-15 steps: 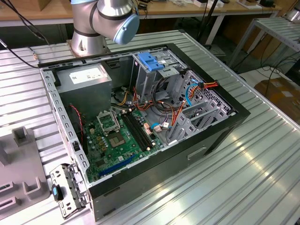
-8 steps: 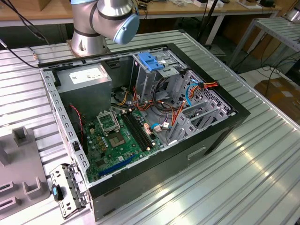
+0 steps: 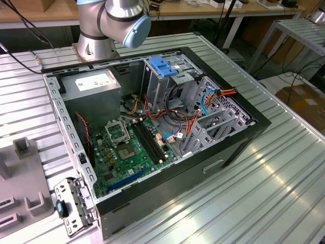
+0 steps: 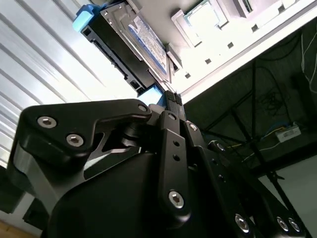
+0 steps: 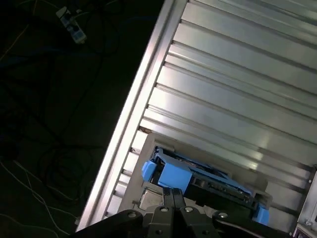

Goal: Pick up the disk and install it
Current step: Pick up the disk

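Observation:
The disk [image 4: 130, 43] is a dark metal drive with a white-and-blue label, set in a thin blue plastic carrier. In the first wrist view the disk [image 5: 218, 186] lies over a ribbed metal table top near its edge. My gripper [image 4: 171, 97] has its two black fingers pressed together well above the disk and its carrier. In the first wrist view the fingertips appear just below a blue part of the carrier, without touching it. In the exterior view, the open computer case [image 3: 244, 137] lies on its side on the table, with the arm's base [image 3: 96, 40] behind it.
Inside the case are a grey drive cage with a blue handle [image 3: 165, 66], a grey power supply box [image 3: 94, 84], a green motherboard [image 3: 127, 147] and loose cables [image 3: 213, 96]. A grey fixture [image 3: 23, 178] sits at the exterior view's left. The table's edge [image 5: 133, 114] drops to a dark floor.

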`<state>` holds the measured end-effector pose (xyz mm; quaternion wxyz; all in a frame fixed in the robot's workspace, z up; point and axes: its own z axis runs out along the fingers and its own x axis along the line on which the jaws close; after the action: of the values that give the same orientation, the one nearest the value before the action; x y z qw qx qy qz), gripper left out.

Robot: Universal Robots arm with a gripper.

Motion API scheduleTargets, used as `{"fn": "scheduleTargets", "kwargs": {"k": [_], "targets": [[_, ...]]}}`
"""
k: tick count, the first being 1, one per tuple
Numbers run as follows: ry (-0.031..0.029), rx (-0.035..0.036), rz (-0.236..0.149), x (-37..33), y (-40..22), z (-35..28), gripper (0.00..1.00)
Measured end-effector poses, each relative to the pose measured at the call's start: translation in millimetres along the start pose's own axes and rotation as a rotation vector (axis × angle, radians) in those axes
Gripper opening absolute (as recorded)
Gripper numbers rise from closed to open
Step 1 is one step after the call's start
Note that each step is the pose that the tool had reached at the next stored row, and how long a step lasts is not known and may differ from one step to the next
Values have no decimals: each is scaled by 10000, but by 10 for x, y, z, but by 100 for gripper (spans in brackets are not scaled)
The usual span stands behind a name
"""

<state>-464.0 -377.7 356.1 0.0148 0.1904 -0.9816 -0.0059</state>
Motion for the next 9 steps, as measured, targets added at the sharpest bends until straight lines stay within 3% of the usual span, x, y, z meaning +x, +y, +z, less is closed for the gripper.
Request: {"fn": "scheduleTargets", "kwargs": {"k": [9], "targets": [[-32,62,-1411,-1,0,8,11]]}}
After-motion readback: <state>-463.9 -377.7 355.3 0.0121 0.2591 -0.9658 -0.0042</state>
